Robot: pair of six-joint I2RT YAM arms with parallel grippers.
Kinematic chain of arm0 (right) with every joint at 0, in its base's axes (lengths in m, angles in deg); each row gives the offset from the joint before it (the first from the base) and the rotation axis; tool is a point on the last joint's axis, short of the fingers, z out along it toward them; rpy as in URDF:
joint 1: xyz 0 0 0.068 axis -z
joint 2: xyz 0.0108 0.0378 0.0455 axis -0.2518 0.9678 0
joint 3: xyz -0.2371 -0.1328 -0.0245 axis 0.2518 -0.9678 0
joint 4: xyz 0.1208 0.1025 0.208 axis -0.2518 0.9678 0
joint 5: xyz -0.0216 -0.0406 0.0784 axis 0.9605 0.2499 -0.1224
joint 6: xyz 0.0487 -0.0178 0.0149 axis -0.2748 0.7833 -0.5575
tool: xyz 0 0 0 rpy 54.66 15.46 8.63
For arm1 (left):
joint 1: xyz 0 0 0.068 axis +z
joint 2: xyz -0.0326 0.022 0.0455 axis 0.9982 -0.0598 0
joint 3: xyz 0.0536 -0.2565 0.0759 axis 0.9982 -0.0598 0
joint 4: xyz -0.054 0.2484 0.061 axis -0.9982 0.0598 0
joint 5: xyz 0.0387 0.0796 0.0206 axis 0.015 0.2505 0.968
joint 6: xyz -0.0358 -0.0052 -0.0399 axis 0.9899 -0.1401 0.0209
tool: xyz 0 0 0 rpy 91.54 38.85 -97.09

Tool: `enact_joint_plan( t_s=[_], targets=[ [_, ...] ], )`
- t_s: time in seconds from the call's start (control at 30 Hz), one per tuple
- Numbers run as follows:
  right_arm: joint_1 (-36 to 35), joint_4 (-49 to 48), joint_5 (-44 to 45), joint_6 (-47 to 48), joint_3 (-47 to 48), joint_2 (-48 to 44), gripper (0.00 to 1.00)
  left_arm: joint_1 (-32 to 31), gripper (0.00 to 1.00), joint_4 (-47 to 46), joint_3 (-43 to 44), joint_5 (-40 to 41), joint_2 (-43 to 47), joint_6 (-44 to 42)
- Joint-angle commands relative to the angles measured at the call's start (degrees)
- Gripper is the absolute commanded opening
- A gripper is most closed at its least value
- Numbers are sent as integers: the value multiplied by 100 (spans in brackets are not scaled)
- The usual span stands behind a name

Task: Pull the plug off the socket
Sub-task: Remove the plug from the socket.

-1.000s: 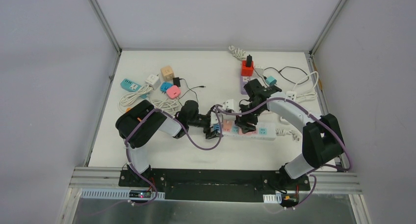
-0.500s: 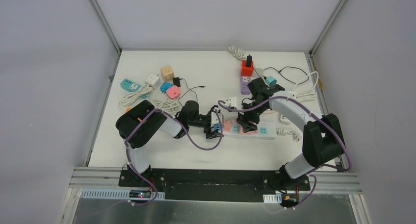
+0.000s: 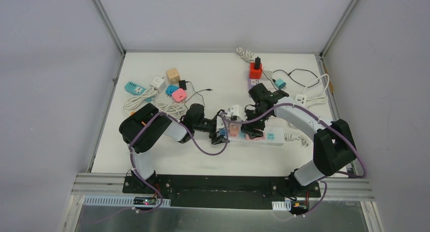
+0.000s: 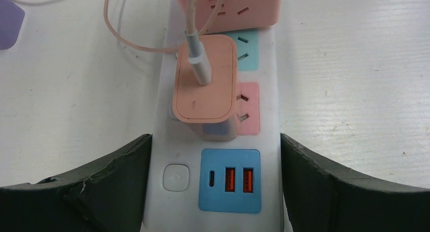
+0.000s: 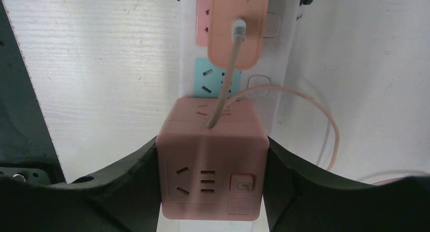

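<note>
A white power strip [image 3: 272,136] with coloured sockets lies across the table's middle. My left gripper [image 4: 215,143] is shut on its USB end, one finger pressed to each long side. A flat pink charger [image 4: 203,92] with a pink cable stands plugged in just beyond. Further along, a pink cube plug [image 5: 212,166] sits over the strip, with my right gripper [image 5: 212,145] shut on its two sides. I cannot tell whether the cube's pins are still in the socket. From above, both grippers [image 3: 221,133] [image 3: 252,129] meet over the strip.
A white part of my right gripper shows just behind the strip. A red adapter [image 3: 255,69] on a purple strip and white cables [image 3: 314,97] lie at the back right. A teal strip [image 3: 135,88], small cubes and a pink adapter [image 3: 179,95] are at the back left.
My right wrist has swung a little to the left and back while still gripping the pink cube. The left arm has stayed in place on the strip.
</note>
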Motion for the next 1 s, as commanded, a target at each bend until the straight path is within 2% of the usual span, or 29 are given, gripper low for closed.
enact_joint_plan(
  t_s=[0.0, 0.13, 0.3, 0.4, 0.47, 0.63, 0.73, 0.97],
  targets=[
    [465, 104, -873, 10, 5, -93, 0, -38, 0, 388, -16, 45, -137, 10],
    [428, 75, -994, 87, -100, -231, 0, -36, 0, 390, -21, 43, -141, 11],
    [-200, 251, -1027, 360, -132, -178, 0, -33, 0, 379, -25, 44, -131, 6],
    [-339, 269, -942, 351, -77, -108, 0, -33, 0, 379, -20, 37, -140, 12],
    [-238, 224, -794, 200, -16, -70, 0, -26, 0, 384, -16, 35, -149, 14],
    [567, 384, -1063, 112, 147, -134, 0, -25, 0, 406, 1, 26, -149, -2],
    [672, 537, -1223, 276, 128, -210, 0, -25, 0, 413, 2, 20, -149, 2],
    [-385, 1035, -1055, 665, 377, 200, 0, -25, 0, 407, 2, 5, -156, 12]
  ],
)
